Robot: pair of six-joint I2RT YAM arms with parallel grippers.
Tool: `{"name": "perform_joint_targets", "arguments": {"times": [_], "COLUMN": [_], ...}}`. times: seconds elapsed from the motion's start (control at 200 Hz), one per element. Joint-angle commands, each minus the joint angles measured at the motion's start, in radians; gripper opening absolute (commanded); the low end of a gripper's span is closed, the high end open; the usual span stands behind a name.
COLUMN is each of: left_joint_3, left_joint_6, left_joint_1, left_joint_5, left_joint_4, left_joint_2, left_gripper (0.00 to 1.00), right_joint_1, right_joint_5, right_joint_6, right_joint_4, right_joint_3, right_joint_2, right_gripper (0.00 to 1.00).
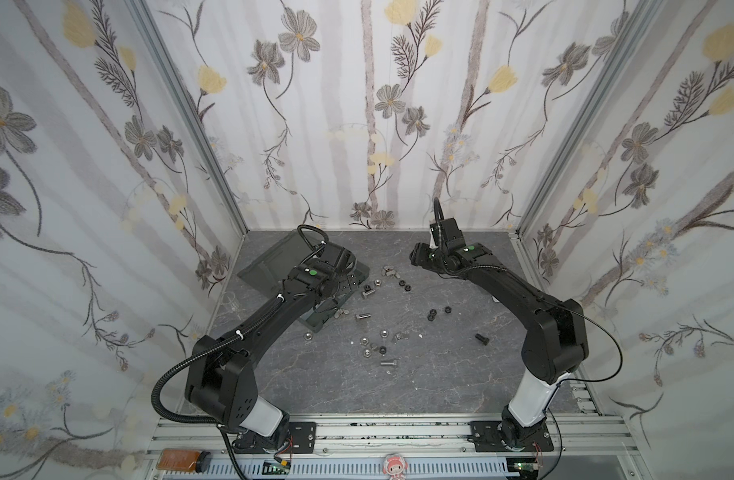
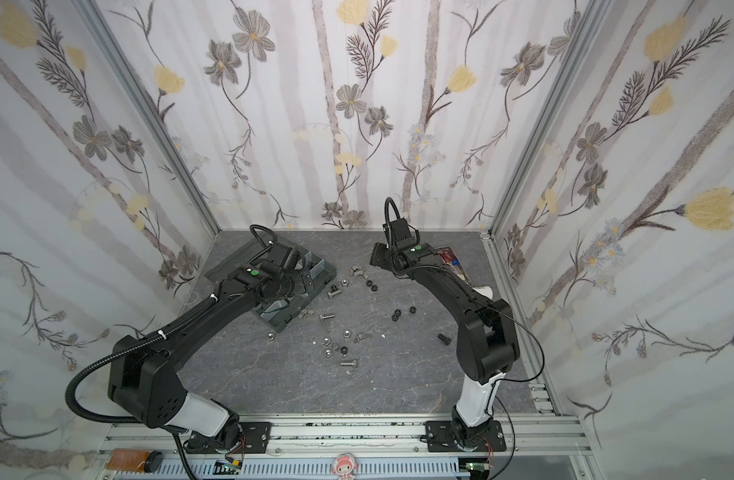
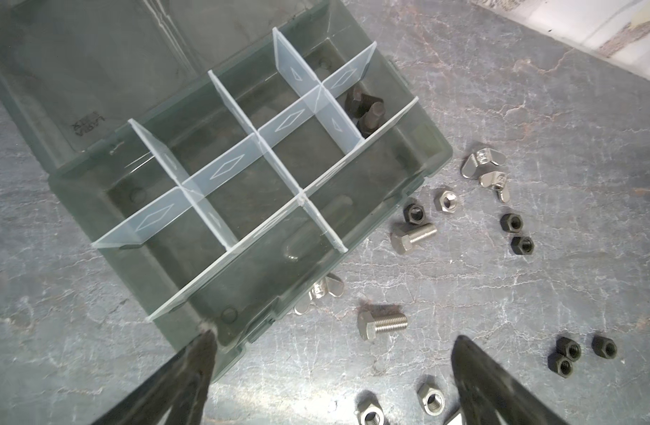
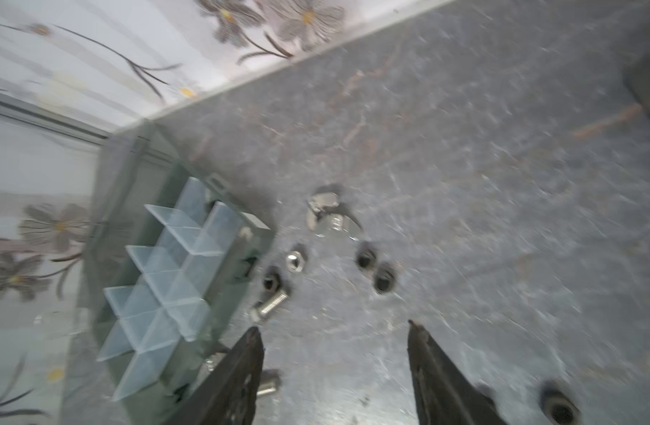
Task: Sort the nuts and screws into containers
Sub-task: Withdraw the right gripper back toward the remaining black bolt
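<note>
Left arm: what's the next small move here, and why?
Probably lower the left gripper onto the silver bolt beside the organizer box: its jaws stand open and empty, the bolt lies loose just ahead, and black bolts already sit in a compartment.

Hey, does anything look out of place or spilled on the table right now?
Yes: bolts and nuts lie scattered loose on the table beside the organizer box, which sits askew. Only two black bolts are inside it.
</note>
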Motion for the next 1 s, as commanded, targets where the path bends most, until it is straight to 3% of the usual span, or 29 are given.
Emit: {"name": "perform_joint_targets", "arguments": {"times": [0.0,0.29,0.575,0.829,0.999], "left_joint_3": [-0.054,-0.259,-0.383,-0.411,-0.456], "left_joint_6": [0.01,-0.012,-0.058,-0.047,-0.056], "left_joint_1": [-0.013,-0.125,-0.222,-0.27,-0.278], "left_joint_5": [0.022,0.024,-0.016,-0.044,-0.015], "left_joint_4": [0.087,0.26,0.307,0.311,0.359], "left_joint_2": [-0.02,-0.209,-0.328,-0.298,-0.305], "left_gripper": [1.0,1.0,1.0,1.0,1.0], "right_joint_1": [-0.007,-0.019,-0.026,-0.025,-0.033], "right_joint_5": [0.136,0.287,0.384,0.487,0.502], "right_joint_6": [-0.05,-0.089,0.101,0.219,0.235], "right_joint_4": [-0.049,0.016,0.005,0.001,0.023], "right_joint_3": [-0.106,-0.563,-0.989,-1.044,-1.059], "right_joint_2": [-0.107,-0.532,-0.911,-0.918,-0.868], "right_gripper": [0.64,0.66,0.69,0.72,0.73]}}
